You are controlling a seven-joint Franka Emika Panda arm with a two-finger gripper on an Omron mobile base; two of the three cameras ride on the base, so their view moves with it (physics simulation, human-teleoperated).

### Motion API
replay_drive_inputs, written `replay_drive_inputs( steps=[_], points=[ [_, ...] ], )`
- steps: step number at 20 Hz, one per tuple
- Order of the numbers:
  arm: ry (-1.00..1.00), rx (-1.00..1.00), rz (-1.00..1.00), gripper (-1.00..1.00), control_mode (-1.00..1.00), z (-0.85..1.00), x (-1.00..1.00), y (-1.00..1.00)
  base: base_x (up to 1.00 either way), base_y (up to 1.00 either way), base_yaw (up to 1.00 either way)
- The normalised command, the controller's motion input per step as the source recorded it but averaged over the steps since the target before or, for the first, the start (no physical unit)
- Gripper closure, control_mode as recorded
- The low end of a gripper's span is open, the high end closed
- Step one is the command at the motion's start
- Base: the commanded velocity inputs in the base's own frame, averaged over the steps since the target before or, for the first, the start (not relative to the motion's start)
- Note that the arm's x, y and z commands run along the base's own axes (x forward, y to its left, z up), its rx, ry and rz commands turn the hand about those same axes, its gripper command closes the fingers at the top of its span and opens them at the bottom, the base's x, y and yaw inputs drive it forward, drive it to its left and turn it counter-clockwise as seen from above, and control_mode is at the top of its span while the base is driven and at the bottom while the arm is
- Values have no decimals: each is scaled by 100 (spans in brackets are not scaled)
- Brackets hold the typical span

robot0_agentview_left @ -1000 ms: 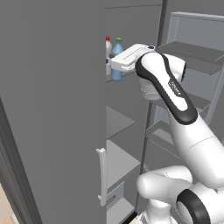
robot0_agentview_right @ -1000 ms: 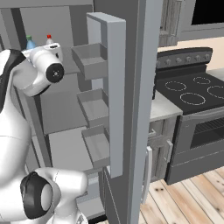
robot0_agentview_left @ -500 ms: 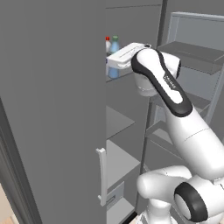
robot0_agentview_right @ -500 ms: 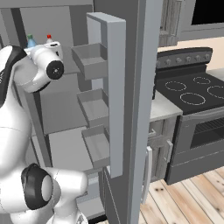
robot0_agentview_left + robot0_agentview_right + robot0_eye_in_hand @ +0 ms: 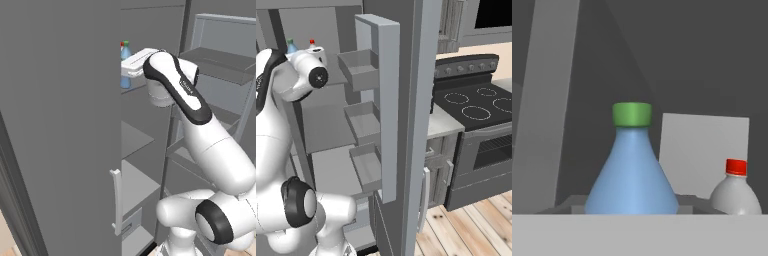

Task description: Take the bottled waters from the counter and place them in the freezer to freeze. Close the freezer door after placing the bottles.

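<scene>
The freezer stands open, with grey shelves inside. At its top shelf my gripper is shut on the blue bottled water with the green cap, which stands upright and close in the hand view. My fingertips are hidden. The whitish bottle with the red cap stands just beside and behind the blue one on the same shelf. Whether the blue bottle rests on the shelf I cannot tell.
A tall grey door leaf with a pale handle blocks the left. A door with inner bins stands open on the right. Beyond it are the counter and a black stove.
My hand has carried the blue bottle a little left and deeper into the compartment, closer to the red-capped bottle. The red-capped bottle has stayed put.
</scene>
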Motion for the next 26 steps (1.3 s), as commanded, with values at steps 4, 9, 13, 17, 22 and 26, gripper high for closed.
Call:
replay_drive_inputs(
  steps=[4,9,13,17,22,26],
  points=[
    [1,1,0,100,-100,-26,28,5,0,0,0],
    [0,6,0,100,-100,-28,19,0,0,0,0],
    [0,8,0,100,-100,-7,11,1,0,0,0],
    [0,5,0,100,-100,0,21,9,0,0,0],
    [0,1,0,100,-100,0,29,13,0,0,0],
    [4,0,0,100,-100,0,25,10,0,0,0]
  ],
)
